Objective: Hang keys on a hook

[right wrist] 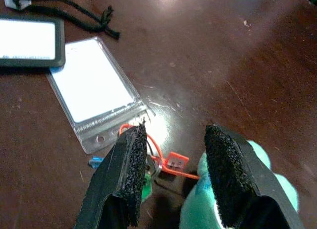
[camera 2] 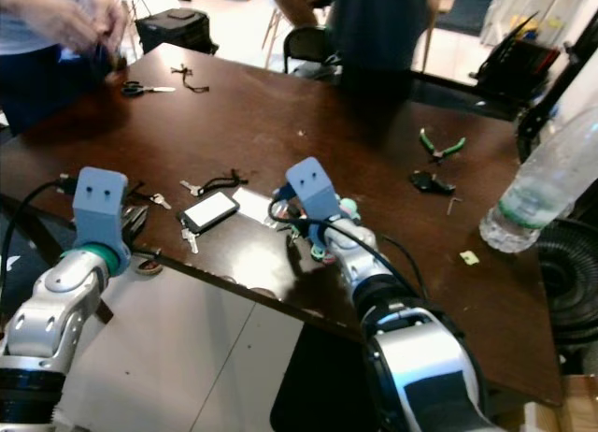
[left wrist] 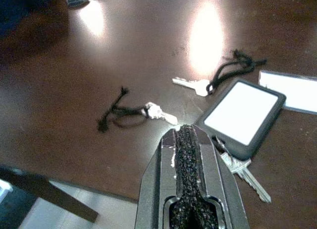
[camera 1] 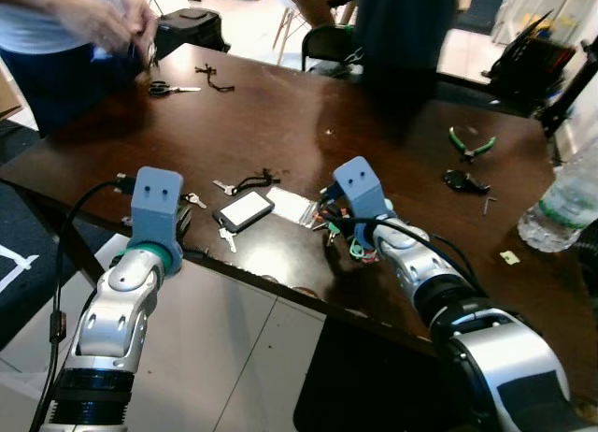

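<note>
Right gripper open over the keys, ready to pick them up.

The right gripper (right wrist: pixel 171 174) has its two fingers spread apart, and the keys (right wrist: pixel 158 162) with the orange tag lie on the table (camera 1: pixel 308 114) right between and just under the fingertips. A teal tag (right wrist: pixel 257 159) sits beside one finger. The bunch seems to run across the gap, so I think closing straight down would catch it. The left gripper (left wrist: pixel 190 154) has its fingers pressed together and holds nothing; it points at a card holder and is well away from that bunch, so the right arm is nearer. I see no hook.
</note>
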{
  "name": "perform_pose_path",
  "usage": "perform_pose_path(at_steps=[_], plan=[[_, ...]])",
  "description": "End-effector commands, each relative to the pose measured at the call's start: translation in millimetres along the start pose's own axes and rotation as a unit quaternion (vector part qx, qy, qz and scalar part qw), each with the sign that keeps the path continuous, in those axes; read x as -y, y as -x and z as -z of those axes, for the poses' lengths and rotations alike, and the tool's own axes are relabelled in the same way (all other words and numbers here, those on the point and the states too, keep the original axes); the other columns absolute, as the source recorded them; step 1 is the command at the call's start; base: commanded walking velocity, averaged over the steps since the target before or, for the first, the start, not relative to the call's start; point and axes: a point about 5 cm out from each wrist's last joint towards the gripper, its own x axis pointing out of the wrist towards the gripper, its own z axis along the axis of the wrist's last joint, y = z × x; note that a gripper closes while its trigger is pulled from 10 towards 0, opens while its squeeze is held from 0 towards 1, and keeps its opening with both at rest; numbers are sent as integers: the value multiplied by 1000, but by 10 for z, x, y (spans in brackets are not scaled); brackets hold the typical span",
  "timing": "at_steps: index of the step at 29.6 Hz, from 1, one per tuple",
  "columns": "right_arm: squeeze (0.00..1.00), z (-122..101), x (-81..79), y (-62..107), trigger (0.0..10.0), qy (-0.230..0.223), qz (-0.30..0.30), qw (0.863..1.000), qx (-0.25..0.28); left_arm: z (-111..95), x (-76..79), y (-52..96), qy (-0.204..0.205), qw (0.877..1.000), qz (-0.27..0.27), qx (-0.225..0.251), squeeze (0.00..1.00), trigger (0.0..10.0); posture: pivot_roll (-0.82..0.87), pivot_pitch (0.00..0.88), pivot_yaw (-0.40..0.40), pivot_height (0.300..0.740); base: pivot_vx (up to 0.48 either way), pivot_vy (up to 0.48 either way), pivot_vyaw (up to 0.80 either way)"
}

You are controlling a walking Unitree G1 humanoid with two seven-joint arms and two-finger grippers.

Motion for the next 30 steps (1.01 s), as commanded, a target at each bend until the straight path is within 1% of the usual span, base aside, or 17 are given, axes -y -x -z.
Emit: perform_pose_path(at_steps=[1, 2, 3, 4, 6, 9, 10, 15, 16, 17, 19, 24, 25, 27, 28, 29, 30], plan=[[0, 42, -70, 5, 10000, -21, -6, 1000, 7, -112, 98, -17, -18, 999, 16, 26, 0, 10000, 0, 101, 76, 740, 0, 0, 0], [0, 42, -70, 5, 10000, -21, -6, 1000, 7, -112, 98, -17, -18, 999, 16, 26, 0, 10000, 0, 101, 76, 740, 0, 0, 0], [0, 20, -127, -6, 10000, -23, -14, 1000, 13, -175, 128, -44, -19, 999, 14, 35, 0, 10000, -2, 109, 79, 740, 0, 0, 0], [0, 20, -127, -6, 10000, -23, -14, 1000, 13, -175, 128, -44, -19, 999, 14, 35, 0, 10000, -2, 109, 79, 740, 0, 0, 0], [0, 27, -198, -14, 10000, -20, -24, 999, 14, -217, 144, -69, -8, 999, 10, 33, 0, 10000, 2, 126, 78, 740, 0, 0, 0], [0, 58, -208, -10, 10000, -17, -23, 1000, 7, -215, 154, -73, -7, 999, 11, 29, 0, 10000, 7, 133, 76, 740, 0, 0, 0], [0, 82, -209, -8, 10000, -14, -21, 1000, 1, -202, 154, -84, -12, 1000, 10, 24, 0, 10000, 13, 149, 72, 740, 0, 0, 0], [0, 108, -210, -10, 10000, -5, -22, 1000, -11, -193, 81, -111, -14, 1000, -6, 15, 0, 10000, 18, 172, 59, 740, 0, 0, 0], [0, 110, -225, -13, 10000, -1, -32, 999, -17, -211, 30, -116, -13, 1000, -13, 14, 0, 10000, 22, 170, 55, 740, 0, 0, 0], [0, 110, -225, -13, 10000, -1, -32, 999, -17, -211, 30, -116, -13, 1000, -13, 14, 0, 10000, 22, 170, 55, 740, 0, 0, 0], [0, 124, -267, -16, 10000, 11, -56, 998, -27, -230, -43, -99, -11, 1000, -23, 14, 0, 10000, 27, 170, 47, 740, 0, 0, 0], [0, 137, -256, -15, 10000, 20, -58, 997, -38, -216, -55, -83, -13, 999, -28, 12, 0, 10000, 26, 175, 40, 740, 0, 0, 0], [0, 125, -239, -17, 4549, 21, -55, 998, -38, -203, -44, -80, -12, 999, -29, 10, 0, 10000, 25, 175, 38, 740, 0, 0, 0], [0, 121, -236, -18, 4549, 22, -55, 998, -38, -200, -38, -78, -12, 999, -29, 9, 0, 10000, 25, 175, 38, 740, 0, 0, 0], [0, 122, -233, -18, 314, 25, -55, 997, -39, -196, -31, -76, -12, 999, -29, 9, 0, 10000, 25, 176, 37, 740, 0, 0, 0], [0, 130, -230, -15, 0, 36, -54, 997, -41, -191, -27, -75, -13, 999, -28, 8, 0, 10000, 23, 175, 37, 740, 0, 0, 0], [0, 130, -230, -15, 0, 36, -54, 997, -41, -191, -27, -75, -13, 999, -28, 8, 0, 10000, 23, 175, 37, 740, 0, 0, 0]])
